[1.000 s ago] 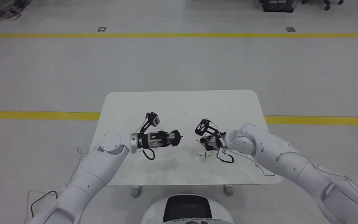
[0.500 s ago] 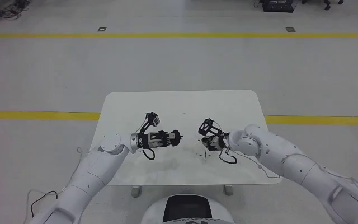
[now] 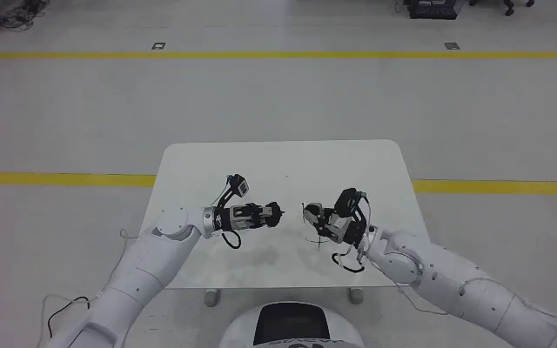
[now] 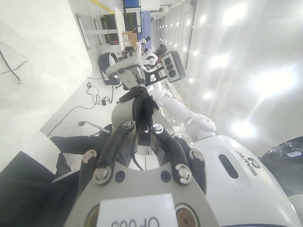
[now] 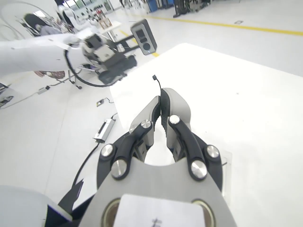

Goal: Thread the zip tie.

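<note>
Where the head of the zip tie [image 5: 154,77] juts free, the right pincer [image 5: 161,96] is clenched on the thin strap just behind it, above the white surface [image 5: 236,83]. The left pincer [image 4: 141,95], clenched too, hangs opposite, near but apart.

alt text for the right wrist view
The right gripper is shut on a thin black zip tie whose head sticks out past the fingers, above a white table. The left arm is farther off.
</note>
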